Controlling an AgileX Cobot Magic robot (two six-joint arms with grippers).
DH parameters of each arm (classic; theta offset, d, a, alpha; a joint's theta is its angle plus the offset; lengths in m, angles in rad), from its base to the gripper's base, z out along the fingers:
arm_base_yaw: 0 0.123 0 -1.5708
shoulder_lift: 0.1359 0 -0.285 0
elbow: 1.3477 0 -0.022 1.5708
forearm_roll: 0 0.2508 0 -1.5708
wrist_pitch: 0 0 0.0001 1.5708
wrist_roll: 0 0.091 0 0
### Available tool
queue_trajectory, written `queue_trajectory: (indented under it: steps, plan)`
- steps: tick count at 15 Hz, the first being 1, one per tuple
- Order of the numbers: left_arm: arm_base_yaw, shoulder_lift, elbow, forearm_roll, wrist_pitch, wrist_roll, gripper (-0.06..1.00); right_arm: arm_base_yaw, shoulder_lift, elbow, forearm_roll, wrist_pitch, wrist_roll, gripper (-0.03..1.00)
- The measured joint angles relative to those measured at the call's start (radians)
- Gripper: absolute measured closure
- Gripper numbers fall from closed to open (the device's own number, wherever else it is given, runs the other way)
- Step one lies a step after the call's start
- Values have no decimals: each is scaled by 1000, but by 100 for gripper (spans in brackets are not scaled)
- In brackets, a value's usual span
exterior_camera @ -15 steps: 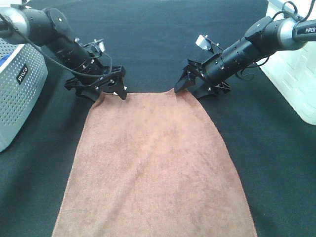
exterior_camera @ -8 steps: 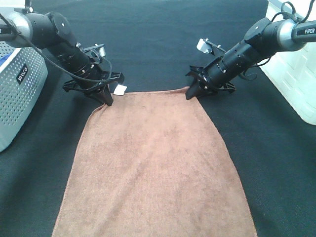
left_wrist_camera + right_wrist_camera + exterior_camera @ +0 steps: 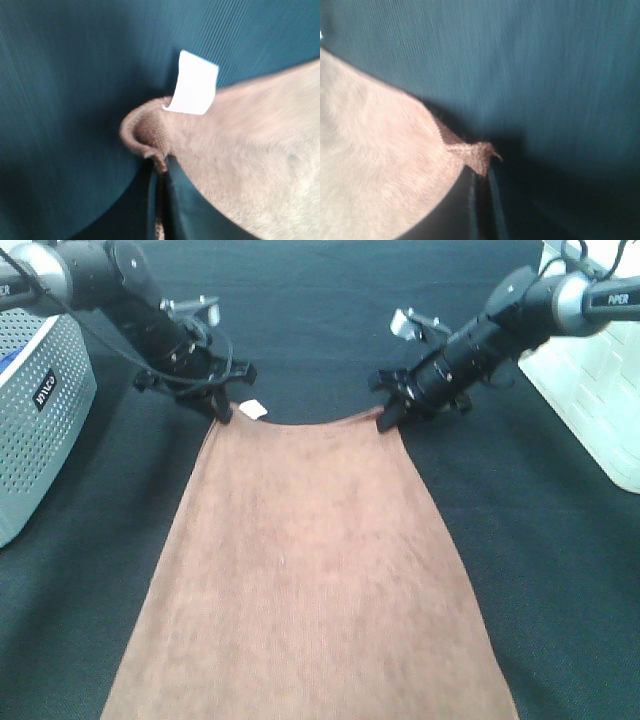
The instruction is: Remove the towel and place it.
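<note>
The brown fuzzy towel (image 3: pixel 305 570) stretches from the near edge of the exterior view up toward both arms, its far edge sagging between them. My left gripper (image 3: pixel 217 408) is shut on the towel's far left corner (image 3: pixel 150 137), where a small white tag (image 3: pixel 251 409) (image 3: pixel 192 84) hangs out. At the far right corner (image 3: pixel 477 154), my right gripper (image 3: pixel 386 420) is shut on the cloth. Both corners are pinched into a bunch between the black fingers and lifted off the black table cloth (image 3: pixel 330 330).
A grey perforated basket (image 3: pixel 35 410) stands at the left edge. A white ribbed container (image 3: pixel 600 380) stands at the right edge. Black cloth covers the table on both sides of the towel.
Both grippers have closed on the towel's far corners and pulled them up and away. The towel's far edge is now taut and curved, and the tag still hangs out at the left corner.
</note>
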Motion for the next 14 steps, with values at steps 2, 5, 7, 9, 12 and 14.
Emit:
queue_trajectory:
  steps: [2,5,7,9,12,14]
  plan:
    - [0,1,-51,21,-66,0,94,0,-1,-87,-31,-39,11,97]
    - [-1,1,-82,46,-201,1,94,0,-1,-178,-57,-119,12,97]
    - [-1,1,-83,49,-310,19,94,0,0,-220,-57,-195,12,97]
    - [-1,1,-83,49,-406,49,94,0,0,-226,-44,-264,12,97]
    - [-1,6,-83,49,-491,74,94,0,25,-227,-14,-322,-1,97]
    - [-1,21,-83,49,-517,86,94,0,54,-245,5,-336,-19,97]
